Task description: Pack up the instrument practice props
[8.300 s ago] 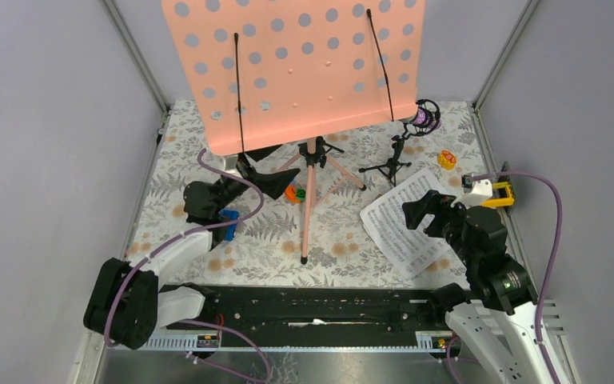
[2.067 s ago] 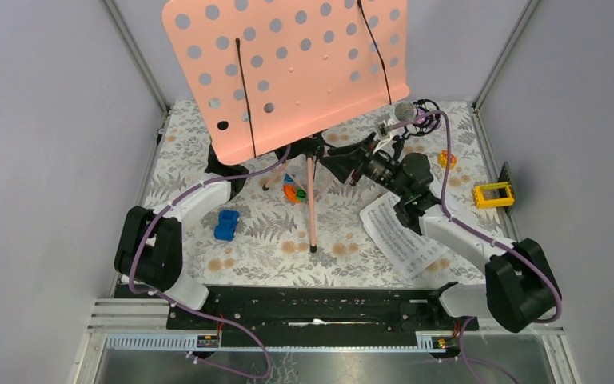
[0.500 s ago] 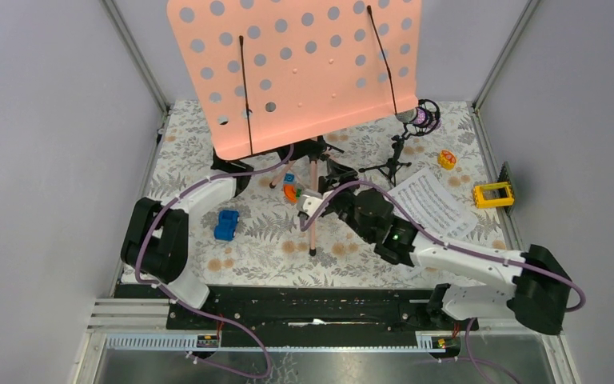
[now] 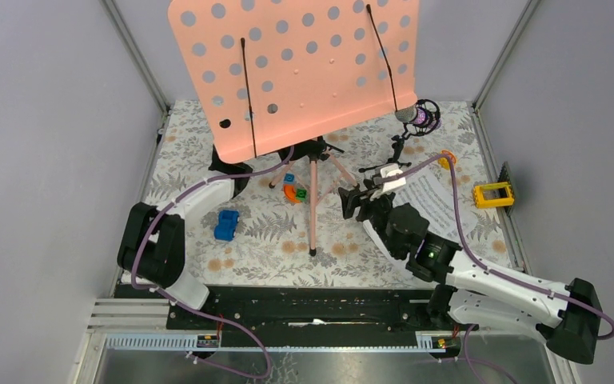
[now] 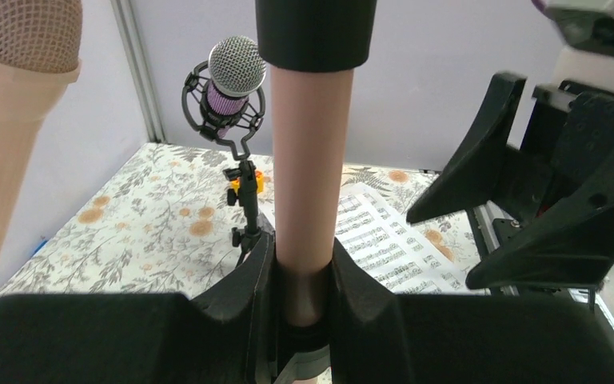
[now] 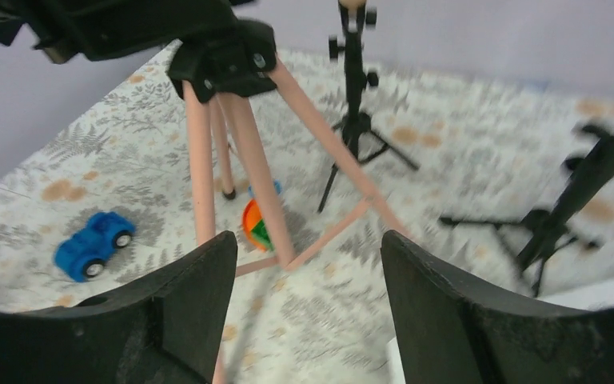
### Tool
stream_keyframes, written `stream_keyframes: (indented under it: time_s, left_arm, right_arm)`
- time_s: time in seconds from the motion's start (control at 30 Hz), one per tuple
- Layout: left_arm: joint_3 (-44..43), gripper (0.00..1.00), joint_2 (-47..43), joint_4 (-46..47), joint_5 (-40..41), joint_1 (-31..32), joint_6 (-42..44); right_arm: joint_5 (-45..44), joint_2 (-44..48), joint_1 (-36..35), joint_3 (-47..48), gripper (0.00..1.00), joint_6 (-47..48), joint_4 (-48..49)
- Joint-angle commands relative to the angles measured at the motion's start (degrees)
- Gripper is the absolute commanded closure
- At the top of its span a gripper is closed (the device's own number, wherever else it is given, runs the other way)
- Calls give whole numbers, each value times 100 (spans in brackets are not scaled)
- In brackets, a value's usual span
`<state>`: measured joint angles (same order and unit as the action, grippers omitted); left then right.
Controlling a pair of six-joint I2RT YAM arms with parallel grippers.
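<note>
The salmon-pink perforated rack [image 4: 304, 64] stands upright on pink tripod legs [image 4: 313, 210]. In the left wrist view my left gripper [image 5: 304, 268] is shut on the stand's pink pole [image 5: 312, 160]; from above the rack hides its fingers. My right gripper [image 4: 352, 202] [image 6: 308, 248] is open and holds nothing, just right of the tripod legs [image 6: 248, 160]. Sheet-music pages [image 4: 436, 200] [image 5: 384, 248] lie partly under the right arm. The purple glitter microphone [image 4: 420, 118] [image 5: 236, 72] sits on a black stand at the back right. A pink microphone [image 5: 8, 120] shows at the left wrist view's edge.
A blue toy car [image 4: 228, 224] lies left of the tripod. An orange and green block [image 4: 293, 192] sits between the legs, a yellow block [image 4: 492, 194] by the right wall and an orange one [image 4: 448, 158] behind the pages. Grey walls close in three sides.
My right gripper has drawn away to the right from the front tripod leg, and its jaws have opened. The left gripper has closed on the pole.
</note>
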<state>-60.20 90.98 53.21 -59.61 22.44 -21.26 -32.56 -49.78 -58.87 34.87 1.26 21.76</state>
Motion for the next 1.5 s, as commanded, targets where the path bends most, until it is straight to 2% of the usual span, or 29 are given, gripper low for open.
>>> stream_keyframes:
  time_s: [0.0, 0.1, 0.2, 0.3, 0.43, 0.6, 0.73, 0.83, 1.03, 1.23, 1.47]
  left_arm:
    - [-64, 100, -210, -1632, 407, 24, 612]
    - [-80, 100, -287, -1678, 358, 24, 632]
    - [-13, 100, -303, -1598, 282, 35, 685]
    - [13, 100, -256, -1633, 191, 32, 879]
    - [134, 100, -183, -1346, 104, 56, 829]
    - [117, 100, -141, -1250, 126, 84, 776]
    - [140, 100, -167, -1339, 170, 123, 818]
    - [110, 100, -195, -1574, 213, 217, 1020]
    - [31, 100, -181, -1731, 227, 279, 1116]
    - [-5, 100, -186, -1762, 258, 327, 1098]
    - [-15, 100, -137, -1779, 219, 379, 1085]
  right_arm:
    - [-611, -225, 95, 499, 26, -2714, -774]
    - [-4, -381, 421, 646, 26, -3810, -844]
    - [1332, -581, 1251, 570, 26, -5212, -723]
    - [2841, -843, 1988, 236, 27, -6228, 303]
    - [3830, -1344, 2381, 14, 28, -7048, 1656]
    - [3984, -1808, 2393, 22, 30, -7521, 2495]
    - [3923, -2002, 2397, -145, 36, -7419, 3433]
    - [3642, -1951, 2392, -380, 36, -7353, 3866]
    - [3538, -1896, 2395, -128, 37, -7218, 3223]
    - [3505, -2001, 2398, -116, 40, -7222, 3273]
    - [3475, -2287, 2402, 69, 50, -7191, 3262]
